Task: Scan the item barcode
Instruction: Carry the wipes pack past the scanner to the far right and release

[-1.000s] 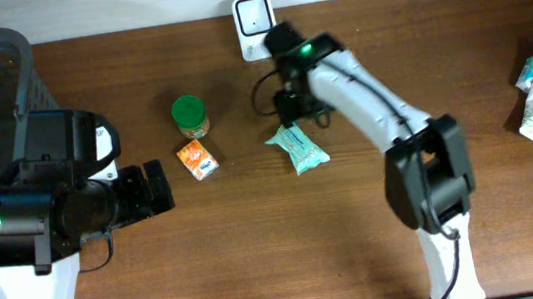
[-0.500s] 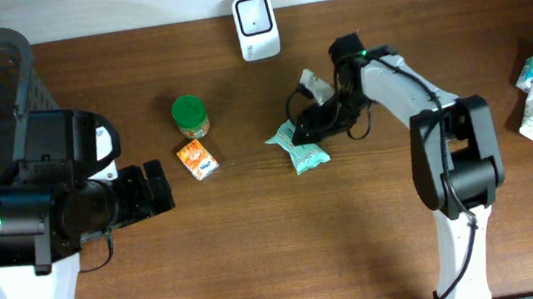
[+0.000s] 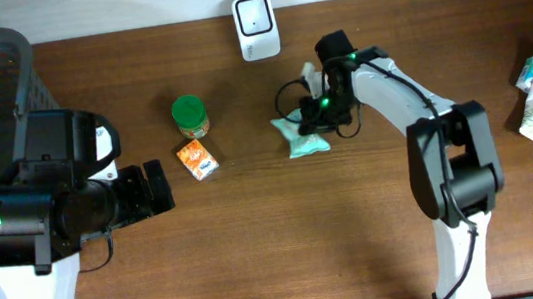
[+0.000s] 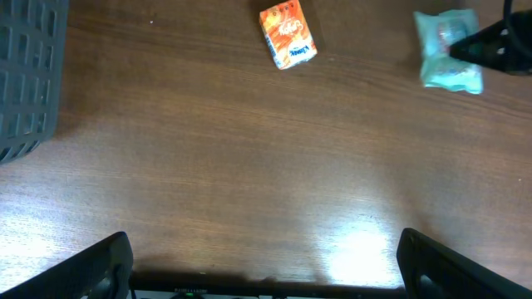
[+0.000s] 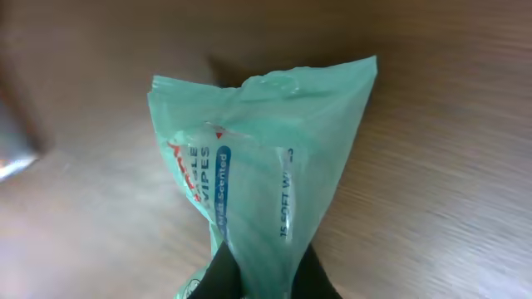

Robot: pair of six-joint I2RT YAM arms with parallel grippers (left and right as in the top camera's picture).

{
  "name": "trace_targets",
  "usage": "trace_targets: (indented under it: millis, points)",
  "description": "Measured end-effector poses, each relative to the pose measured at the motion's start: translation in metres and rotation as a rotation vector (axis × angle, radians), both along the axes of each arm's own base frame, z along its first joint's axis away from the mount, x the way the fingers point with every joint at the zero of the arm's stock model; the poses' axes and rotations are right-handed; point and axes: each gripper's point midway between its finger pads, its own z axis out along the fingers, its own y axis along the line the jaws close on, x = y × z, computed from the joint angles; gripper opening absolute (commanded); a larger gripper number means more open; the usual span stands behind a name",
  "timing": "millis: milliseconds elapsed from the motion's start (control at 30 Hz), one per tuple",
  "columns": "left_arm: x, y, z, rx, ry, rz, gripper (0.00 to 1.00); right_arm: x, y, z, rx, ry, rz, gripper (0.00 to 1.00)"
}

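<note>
right gripper pinched shut on the wipes pack edge, so I could lift it toward the scanner | left gripper gaped wide, empty, parked aside

Right gripper pulls away from the scanner toward 6 o'clock and comes onto the wipes pack. Its jaws go from apart to pinched on the pack's end. The pack shifts slightly toward 1 o'clock and goes from flat and long to bunched, maybe lifted a bit, hard to tell.
</note>
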Motion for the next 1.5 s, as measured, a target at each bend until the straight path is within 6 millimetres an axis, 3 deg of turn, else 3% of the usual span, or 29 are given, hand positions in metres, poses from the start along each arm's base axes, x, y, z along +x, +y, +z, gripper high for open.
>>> trace_targets:
  millis: [67,133,333,400,533,633,700,833,967,1033,1100,1500]
  points:
    - [0.000,0.000,0.000,0.000,0.000,0.000,0.99,0.003,-0.015,0.001,-0.112,-0.006,-0.085,0.04]
    - [0.000,0.000,0.000,0.000,0.000,0.000,0.99,0.002,-0.014,-0.001,-0.162,-0.011,-0.111,0.04]
    - [0.000,0.000,0.000,0.000,0.000,0.000,0.99,0.016,0.028,0.007,-0.100,-0.114,-0.077,0.04]
    - [0.000,0.000,0.000,0.000,0.001,0.000,0.99,0.037,0.036,0.029,-0.045,-0.183,-0.082,0.04]
    - [0.000,0.000,0.000,0.000,0.000,0.000,0.99,0.118,0.059,0.118,0.116,-0.542,-0.109,0.04]
    - [0.000,0.000,0.000,0.000,-0.002,0.000,0.99,0.151,0.069,0.162,0.202,-0.751,-0.119,0.04]
    - [0.000,0.000,0.000,0.000,0.000,0.000,0.99,0.167,0.074,0.182,0.260,-0.855,-0.140,0.04]
    - [0.000,0.000,0.000,0.000,0.002,0.000,0.99,0.193,0.083,0.198,0.367,-0.984,-0.197,0.04]
    - [0.000,0.000,0.000,0.000,0.001,0.000,0.99,0.214,0.085,0.169,0.394,-1.030,-0.242,0.04]
    - [0.000,0.000,0.000,0.000,0.001,0.000,0.99,0.222,0.083,0.134,0.364,-1.010,-0.271,0.04]
    - [0.000,0.000,0.000,0.000,0.001,0.000,0.99,0.224,0.081,0.119,0.345,-0.992,-0.279,0.04]
    - [0.000,0.000,0.000,0.000,0.001,0.000,0.99,0.232,0.065,0.117,0.330,-1.007,-0.306,0.04]
